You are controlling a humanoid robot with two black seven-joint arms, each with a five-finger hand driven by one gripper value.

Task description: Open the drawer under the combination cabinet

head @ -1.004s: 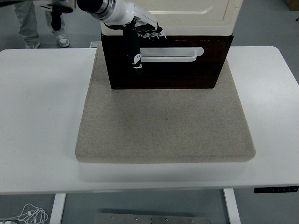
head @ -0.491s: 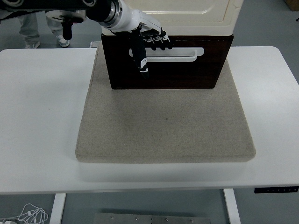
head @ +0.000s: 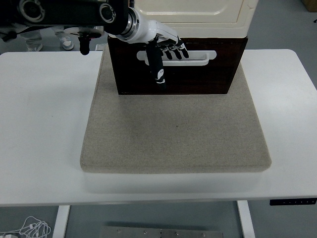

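At the far left top corner there's a person's legs [head: 34, 37] standing behind the white counter [head: 44, 124], partly hidden by the black left arm [head: 64, 12] coming in from that side. The left hand [head: 161, 47] is up against the dark drawer [head: 176, 67] front, with its fingers [head: 171, 49] open and straight over the left part of the white handle [head: 183, 57] and the thumb pointing down across the drawer face. Looks like it's not hooked on the handle yet. The drawer sits under the cream cabinet [head: 193, 15], at the back of a grey mat [head: 173, 134] in the middle of the counter, and it looks flush with the cabinet, so closed. Further right, only bare counter.
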